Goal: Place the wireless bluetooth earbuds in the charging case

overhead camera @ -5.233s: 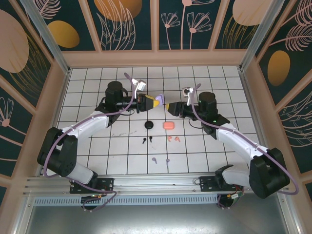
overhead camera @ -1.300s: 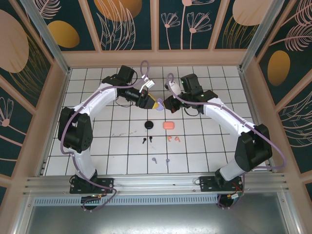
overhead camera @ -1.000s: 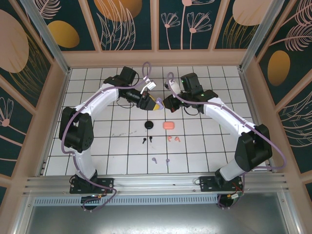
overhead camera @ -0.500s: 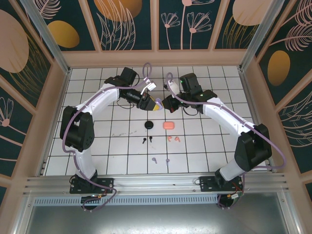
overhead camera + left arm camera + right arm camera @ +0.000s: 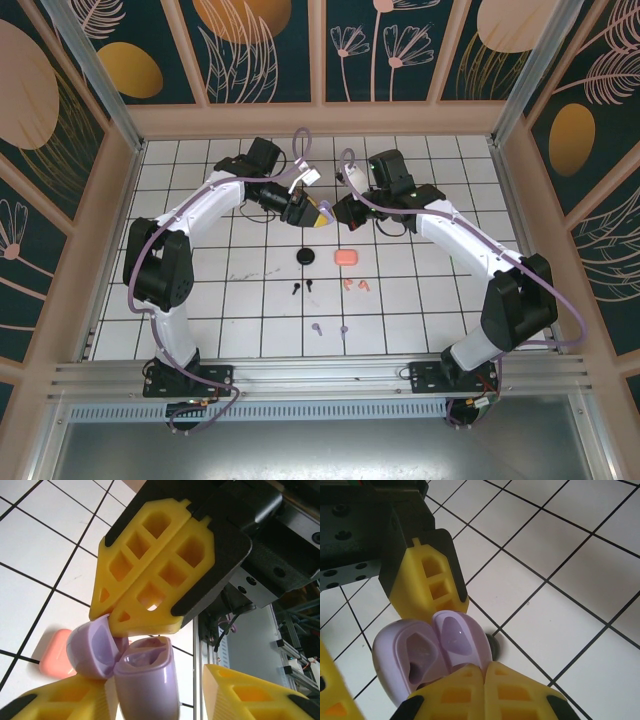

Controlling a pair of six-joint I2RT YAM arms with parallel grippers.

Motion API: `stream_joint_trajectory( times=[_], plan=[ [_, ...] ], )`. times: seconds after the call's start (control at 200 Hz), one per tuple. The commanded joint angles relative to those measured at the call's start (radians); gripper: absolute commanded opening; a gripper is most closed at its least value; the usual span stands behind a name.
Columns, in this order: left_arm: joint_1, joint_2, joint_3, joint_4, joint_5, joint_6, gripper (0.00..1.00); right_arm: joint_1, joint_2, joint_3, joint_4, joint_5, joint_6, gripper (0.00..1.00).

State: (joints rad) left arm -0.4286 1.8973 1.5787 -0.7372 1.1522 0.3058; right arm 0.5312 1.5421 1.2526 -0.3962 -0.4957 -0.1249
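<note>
The lilac charging case (image 5: 147, 680) hangs above the table between both grippers, its lid (image 5: 92, 647) swung open. My left gripper (image 5: 318, 214) stands open around the case body, which lies against one finger (image 5: 65, 702); a gap separates it from the other finger (image 5: 250, 690). My right gripper (image 5: 487, 672) is shut, its tips against the open lid (image 5: 457, 635). The case's wells (image 5: 417, 655) look empty. On the tiles lie the wireless bluetooth earbuds: a black pair (image 5: 301, 287), a salmon-pink pair (image 5: 355, 286) and a lilac pair (image 5: 330, 328).
A round black case (image 5: 306, 257) and a salmon-pink case (image 5: 346, 257) sit on the tiles just in front of the grippers, with the earbuds nearer the arm bases. The pink case (image 5: 52, 652) lies in front of the held case and to its right. Wooden walls ring the table.
Since five seconds ago both arms have changed their pose, keeping the lilac case in about the same place. Over the last second both grippers have held their place at the case.
</note>
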Motion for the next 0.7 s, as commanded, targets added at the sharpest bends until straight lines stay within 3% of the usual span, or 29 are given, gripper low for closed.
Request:
stream_joint_trajectory(
  times=[0.0,0.345,0.44,0.48,0.581,0.691],
  plan=[
    [-0.004,0.011,0.033,0.029,0.048,0.003,0.4,0.01,0.012,0.029,0.001,-0.034,-0.005,0.0],
    [-0.004,0.002,-0.002,0.111,0.075,-0.041,0.07,0.026,0.009,0.052,0.011,0.013,0.02,0.0],
    [-0.004,-0.029,-0.054,0.206,0.058,-0.098,0.0,0.021,-0.01,0.058,0.029,0.033,0.059,0.32],
    [-0.003,-0.05,-0.09,0.272,0.046,-0.134,0.0,0.021,-0.022,0.059,0.03,0.039,0.077,0.41],
    [0.007,-0.125,-0.214,0.515,0.01,-0.278,0.0,-0.018,-0.082,0.048,0.028,0.035,0.116,0.52],
    [0.032,-0.212,-0.335,0.732,-0.031,-0.407,0.0,-0.027,-0.167,0.002,0.024,0.044,0.168,0.56]
  ],
)
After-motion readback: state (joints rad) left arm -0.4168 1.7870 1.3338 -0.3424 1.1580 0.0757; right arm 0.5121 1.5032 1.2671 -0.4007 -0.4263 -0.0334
